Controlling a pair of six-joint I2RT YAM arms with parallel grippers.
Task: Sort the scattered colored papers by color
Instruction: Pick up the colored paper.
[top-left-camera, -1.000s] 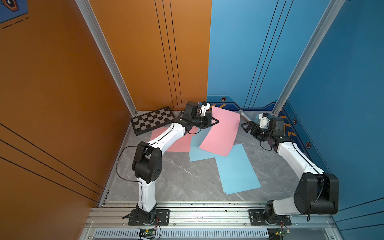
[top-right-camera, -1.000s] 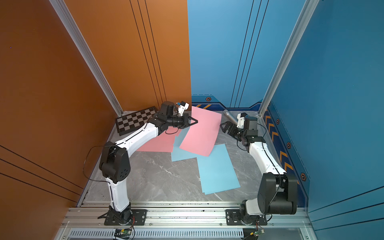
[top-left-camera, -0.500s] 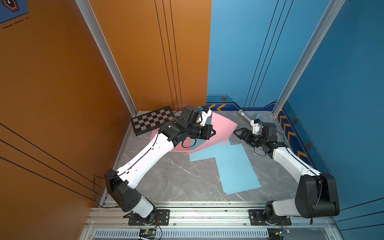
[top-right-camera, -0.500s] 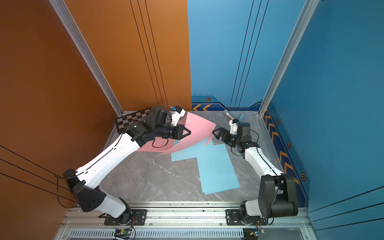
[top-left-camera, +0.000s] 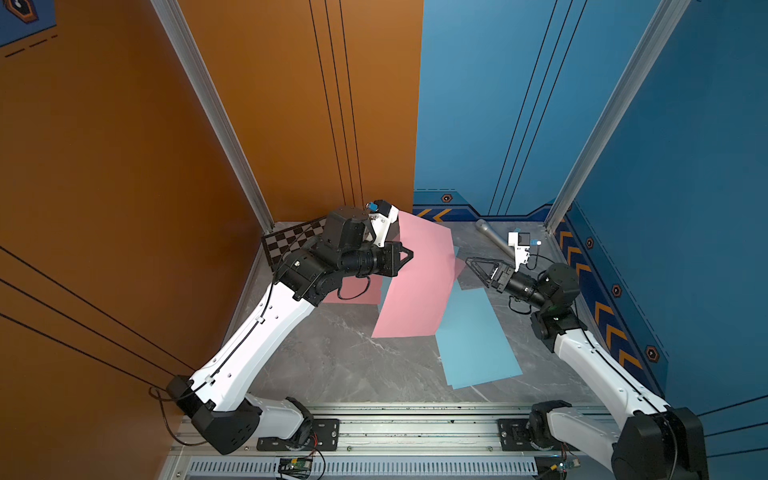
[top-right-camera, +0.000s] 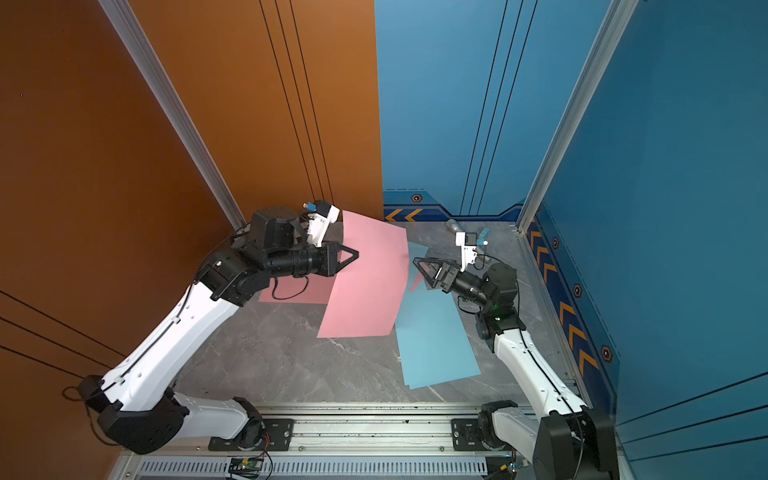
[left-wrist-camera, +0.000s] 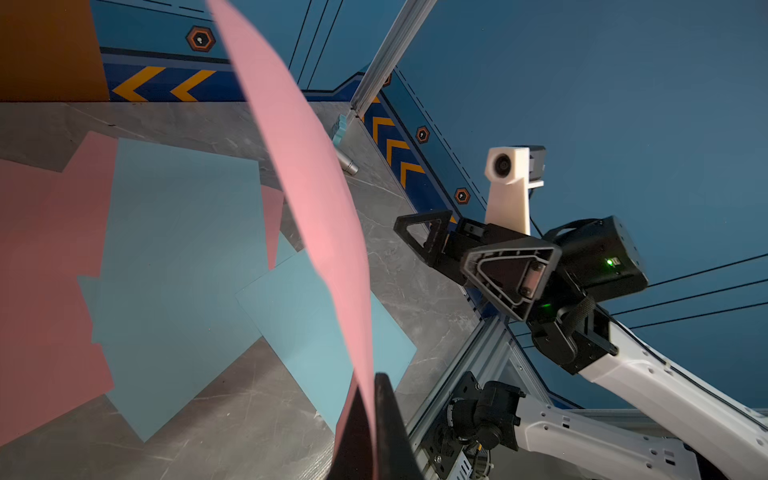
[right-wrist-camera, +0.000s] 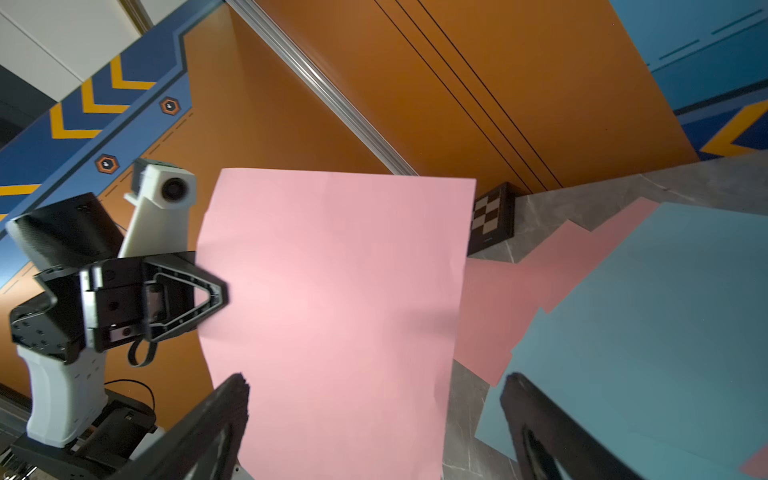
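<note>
My left gripper (top-left-camera: 406, 255) (top-right-camera: 354, 255) (left-wrist-camera: 371, 388) is shut on the edge of a pink paper (top-left-camera: 415, 286) (top-right-camera: 370, 282) (left-wrist-camera: 307, 178). That sheet hangs lifted off the table, curving down toward it. My right gripper (top-left-camera: 473, 270) (top-right-camera: 420, 270) (right-wrist-camera: 374, 380) is open, facing the sheet's other edge (right-wrist-camera: 332, 291), which shows between its spread fingers. Flat on the grey table lie light blue papers (top-left-camera: 473, 345) (top-right-camera: 432, 345) (left-wrist-camera: 178, 232) (right-wrist-camera: 665, 311). More pink paper (top-left-camera: 353, 293) (top-right-camera: 286, 291) (left-wrist-camera: 37, 291) lies partly under them and below my left arm.
A black-and-grey checkered board (top-left-camera: 291, 243) (right-wrist-camera: 492, 220) leans at the back left corner. A grey cylinder (top-left-camera: 492, 237) (top-right-camera: 455, 226) lies at the back right, with a small light-blue block (left-wrist-camera: 340, 131) by the corner post. Orange and blue walls enclose the table.
My left arm has lifted the pink paper higher and drawn it to the left and back toward my base. The right gripper has come in toward the sheet's free edge, still open.
</note>
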